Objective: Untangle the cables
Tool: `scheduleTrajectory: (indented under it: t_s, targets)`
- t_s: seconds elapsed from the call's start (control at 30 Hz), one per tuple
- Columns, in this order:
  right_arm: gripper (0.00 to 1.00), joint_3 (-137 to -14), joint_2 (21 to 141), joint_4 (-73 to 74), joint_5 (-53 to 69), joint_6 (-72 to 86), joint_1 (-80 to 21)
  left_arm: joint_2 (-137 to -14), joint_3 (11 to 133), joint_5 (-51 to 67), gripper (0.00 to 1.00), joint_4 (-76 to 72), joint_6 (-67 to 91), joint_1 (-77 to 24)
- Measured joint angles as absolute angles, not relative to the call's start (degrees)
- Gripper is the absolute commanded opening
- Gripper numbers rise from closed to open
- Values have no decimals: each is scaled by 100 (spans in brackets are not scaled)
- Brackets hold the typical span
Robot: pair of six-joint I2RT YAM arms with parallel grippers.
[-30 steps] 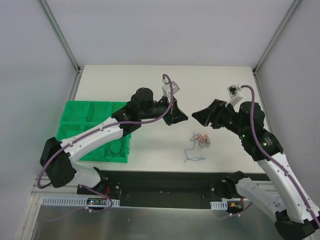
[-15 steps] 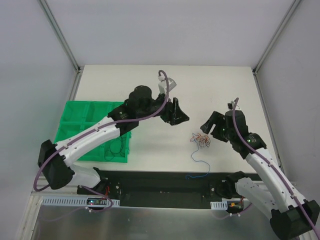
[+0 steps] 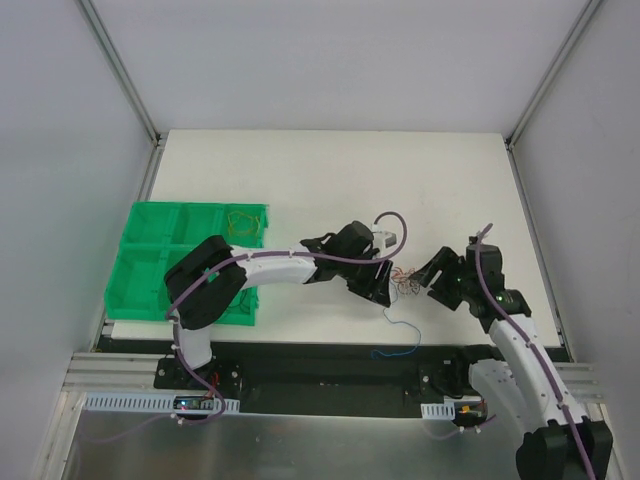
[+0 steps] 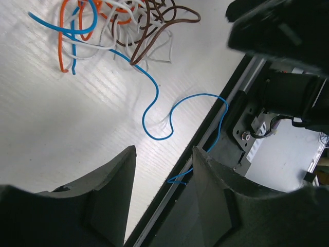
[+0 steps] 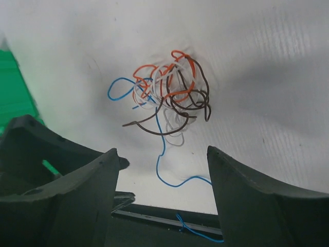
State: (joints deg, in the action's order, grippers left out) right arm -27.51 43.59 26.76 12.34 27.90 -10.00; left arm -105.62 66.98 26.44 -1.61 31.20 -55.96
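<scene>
Down beside the cables [image 5: 167, 90] came left gripper [image 4: 163, 154] and right gripper [image 5: 162, 157].
Both gape empty (tangle just ahead of each).

One wad of thin curly wires [image 5: 167, 98] in four colours, two black end effectors, left [image 4: 164, 152] and right [image 5: 162, 152], one green plastic bin [image 3: 150, 262]

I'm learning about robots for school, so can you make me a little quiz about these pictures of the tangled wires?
1. True or false: the blue wire runs past the table's near edge.
2. Which colour is missing from the tangle? A orange, B brown, C purple.
3. Is the left tool or the right tool holding a wire?
Key: 1 true; 2 C; 3 neither, both are open.
</scene>
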Motion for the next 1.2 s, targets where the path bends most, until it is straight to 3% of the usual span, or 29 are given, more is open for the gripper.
scheduleTrajectory:
  t_s: [0.23, 0.47, 0.5, 0.63, 0.73, 0.9, 0.97, 1.17, 1.2]
  targets:
    - [74, -2731, 3763, 2757, 1402, 2696, -526, -10879, 6573, 2810, 52, -1052, 3592, -5708]
    - [74, -2692, 4171, 2635, 1896, 2698, -381, -11524, 6639, 2731, 50, -1529, 3802, -5793]
    - [74, -2650, 4198, 2600, 1944, 2698, -364, -11550, 6650, 2724, 48, -1586, 3800, -5806]
    - [73, -2488, 4228, 2491, 2088, 2727, -333, -11620, 6764, 2626, 15, -1699, 3758, -5815]
    - [74, -2425, 4346, 2335, 2213, 2777, -325, -11697, 6790, 2628, 1, -1780, 3675, -5815]
    - [77, -2292, 4541, 1962, 2434, 2759, -360, -11450, 6425, 2587, 0, -1809, 3452, -5815]
    - [68, -2290, 4816, 1817, 2484, 2694, -462, -11190, 6213, 2609, 0, -1754, 3330, -5815]
    - [62, -2351, 6082, 1487, 2305, 2657, -1004, -10390, 6023, 2825, 0, -1693, 3192, -5815]
    - [57, -2355, 6235, 1393, 2204, 2683, -1090, -10250, 5990, 2858, 0, -1691, 3186, -5815]
